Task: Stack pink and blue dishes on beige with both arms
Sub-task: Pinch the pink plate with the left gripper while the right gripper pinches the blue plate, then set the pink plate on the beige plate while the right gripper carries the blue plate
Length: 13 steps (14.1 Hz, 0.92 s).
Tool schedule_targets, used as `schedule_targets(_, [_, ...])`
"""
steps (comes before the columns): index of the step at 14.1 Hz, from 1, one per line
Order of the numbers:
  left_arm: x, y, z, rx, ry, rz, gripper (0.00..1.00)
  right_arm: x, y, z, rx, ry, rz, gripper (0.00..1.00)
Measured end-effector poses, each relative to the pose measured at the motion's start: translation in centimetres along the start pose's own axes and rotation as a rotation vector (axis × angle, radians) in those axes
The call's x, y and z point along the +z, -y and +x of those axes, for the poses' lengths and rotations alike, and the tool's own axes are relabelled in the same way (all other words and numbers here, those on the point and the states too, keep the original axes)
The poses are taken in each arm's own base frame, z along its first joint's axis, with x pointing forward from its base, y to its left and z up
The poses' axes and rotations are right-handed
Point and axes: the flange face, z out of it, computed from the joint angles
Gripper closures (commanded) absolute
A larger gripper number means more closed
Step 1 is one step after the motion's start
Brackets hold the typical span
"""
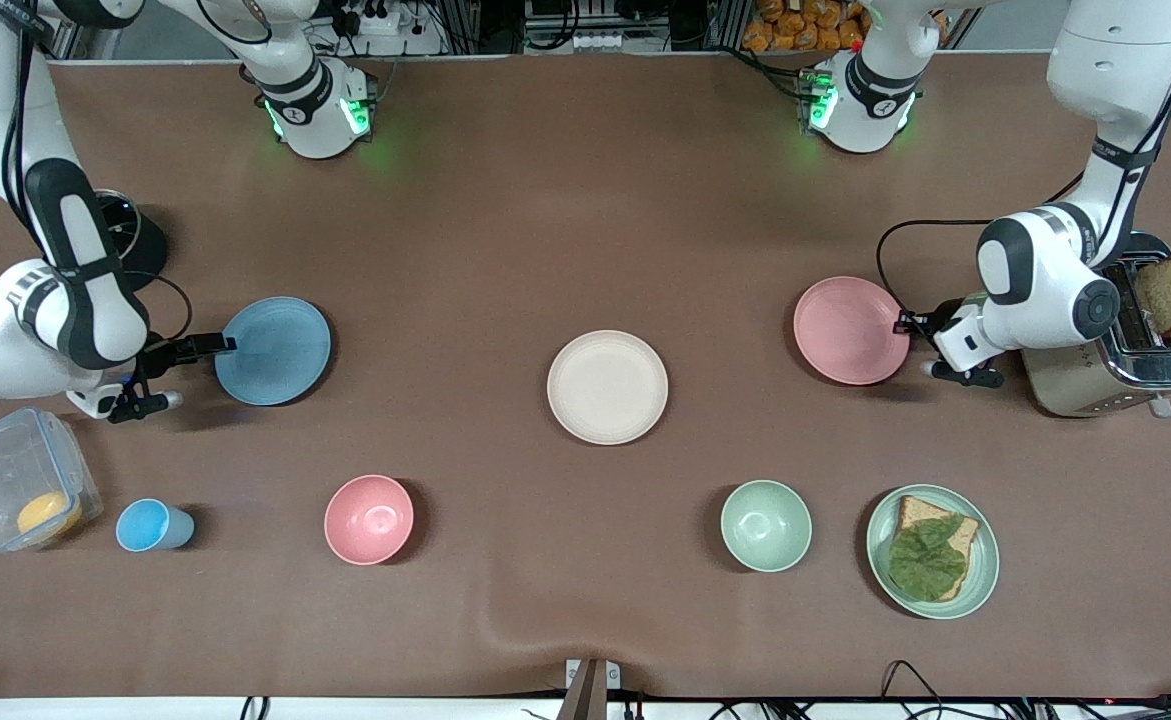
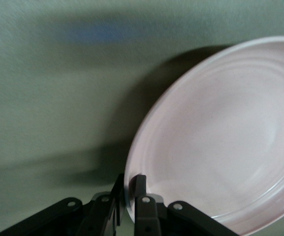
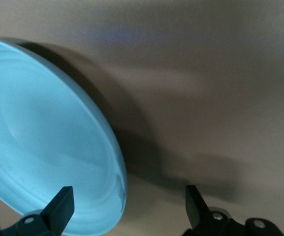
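Note:
The pale pink plate (image 1: 850,330) lies toward the left arm's end of the table. My left gripper (image 1: 908,322) is shut on its rim; in the left wrist view its jaws (image 2: 130,184) pinch the pink plate's (image 2: 220,137) edge. The light blue plate (image 1: 273,350) lies toward the right arm's end. My right gripper (image 1: 213,345) is open at its rim. In the right wrist view that gripper (image 3: 129,196) has the blue plate's (image 3: 38,147) edge between its spread fingers. The beige plate (image 1: 607,386) sits bare mid-table between the two.
Nearer the camera stand a clear container (image 1: 25,490), a blue cup (image 1: 150,526), a pink bowl (image 1: 369,519), a green bowl (image 1: 766,525) and a green plate with toast and lettuce (image 1: 985,560). A toaster holding bread (image 1: 1125,350) stands beside the left gripper.

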Motion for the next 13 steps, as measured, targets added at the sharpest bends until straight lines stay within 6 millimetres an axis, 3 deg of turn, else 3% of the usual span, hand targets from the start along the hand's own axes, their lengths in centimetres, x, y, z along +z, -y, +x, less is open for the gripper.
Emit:
schedule_targets(2, [-0.7, 0.1, 0.4, 0.008, 0.003, -0.007, 1.00, 0.3, -0.1, 0.0, 0.006, 0.000, 0.010, 0.63])
schedule_targets(3, [-1.5, -0.1, 0.7, 0.014, 0.015, -0.016, 1.00, 0.3, 0.0, 0.0, 0.007, 0.003, 0.018, 0.82])
schedule_targets(4, [-2.7, -0.5, 1.3, 0.022, 0.028, -0.032, 1.00, 0.3, 0.1, 0.0, 0.006, 0.008, 0.025, 0.94])
schedule_targets(6, [-6.4, -2.7, 3.0, 0.052, 0.043, -0.086, 1.00, 0.3, 0.3, 0.0, 0.006, 0.013, 0.031, 1.00])
schedule_targets(9, [-11.9, -8.5, 5.7, 0.083, 0.030, -0.139, 1.00, 0.4, 0.4, 0.0, 0.004, 0.015, 0.034, 1.00])
schedule_targets(11, [-13.1, -13.6, 7.2, 0.066, 0.013, -0.181, 1.00, 0.3, 0.5, 0.1, 0.004, 0.019, 0.045, 1.00])
schedule_targets(13, [-12.5, -19.6, 9.2, 0.064, 0.021, -0.196, 1.00, -0.1, 0.9, 0.2, 0.000, 0.033, 0.064, 1.00])
